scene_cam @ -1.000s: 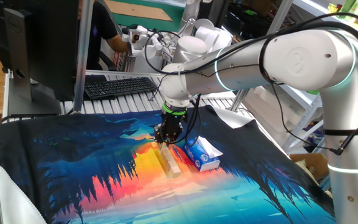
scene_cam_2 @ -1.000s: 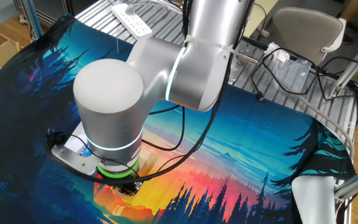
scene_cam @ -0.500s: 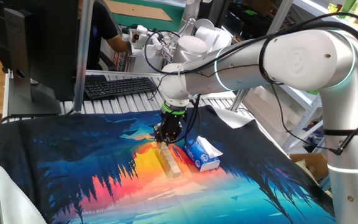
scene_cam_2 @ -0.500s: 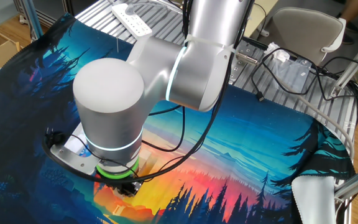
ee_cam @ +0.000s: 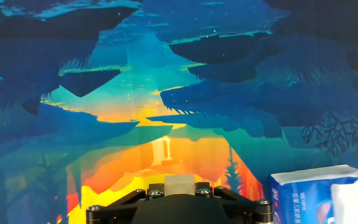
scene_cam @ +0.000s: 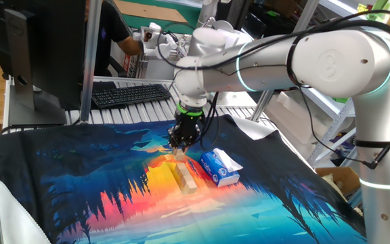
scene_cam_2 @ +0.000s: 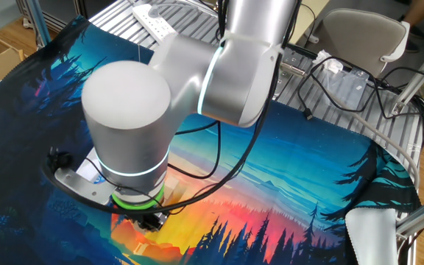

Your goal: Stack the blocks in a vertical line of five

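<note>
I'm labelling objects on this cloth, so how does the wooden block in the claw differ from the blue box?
The block is a small plain tan cube; the blue box is much larger, oblong, blue and white. The block is held in the claw above the cloth; the box rests on the cloth, untouched, with white tissue poking from its top. Both are straight-edged and sit near the cloth's orange patch.
</note>
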